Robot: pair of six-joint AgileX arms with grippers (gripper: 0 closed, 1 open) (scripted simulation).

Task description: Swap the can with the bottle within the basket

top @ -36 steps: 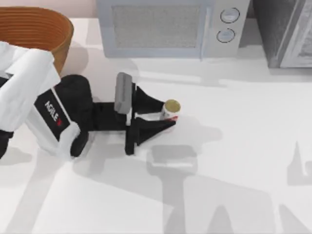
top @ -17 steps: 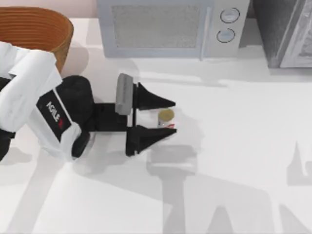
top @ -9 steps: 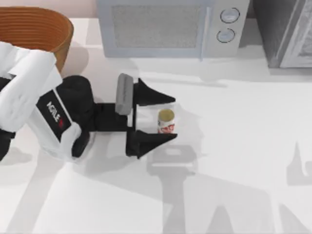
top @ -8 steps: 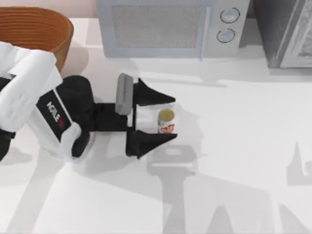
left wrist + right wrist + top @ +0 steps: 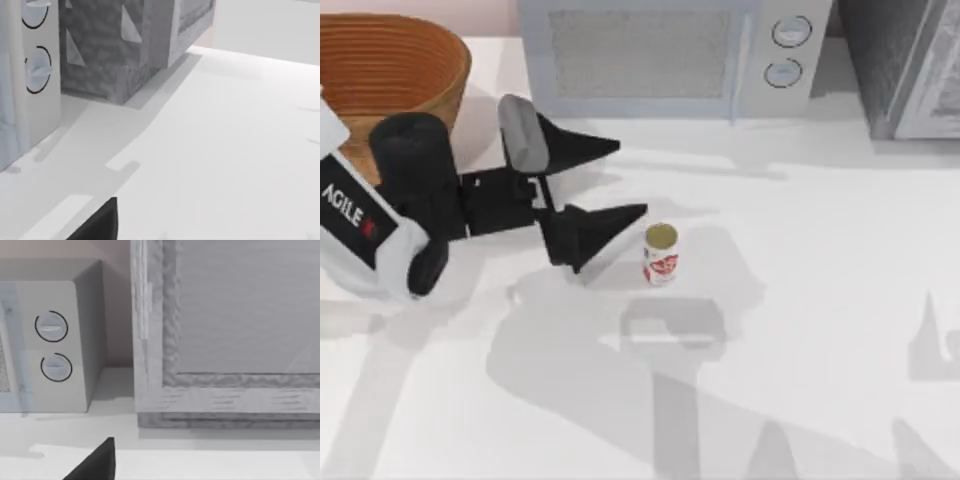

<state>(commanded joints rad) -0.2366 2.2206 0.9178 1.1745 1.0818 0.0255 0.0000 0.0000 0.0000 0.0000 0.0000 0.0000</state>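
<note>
Item: small white cylindrical can with red label marks and gold-tan top (image 5: pixel 661 254) stood upright, long axis vertical, on the white table (image 5: pixel 800 330), near centre. Your left gripper (image 5: pixel 610 180) sat just left of it, spread wide, holding nothing. Orange-brown woven basket (image 5: pixel 390 62) occupied the far-left corner. Your wrist views showed the grey microwave (image 5: pixel 55 347) dials.

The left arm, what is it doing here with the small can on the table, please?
The left gripper is open and hangs over the table, between the basket and the can. It holds nothing. The can stands upright on the white table, just off the tip of the nearer finger, apart from it. So the can is free on the table in front of the microwave, outside the basket. The bottle cannot be made out from above.
</note>
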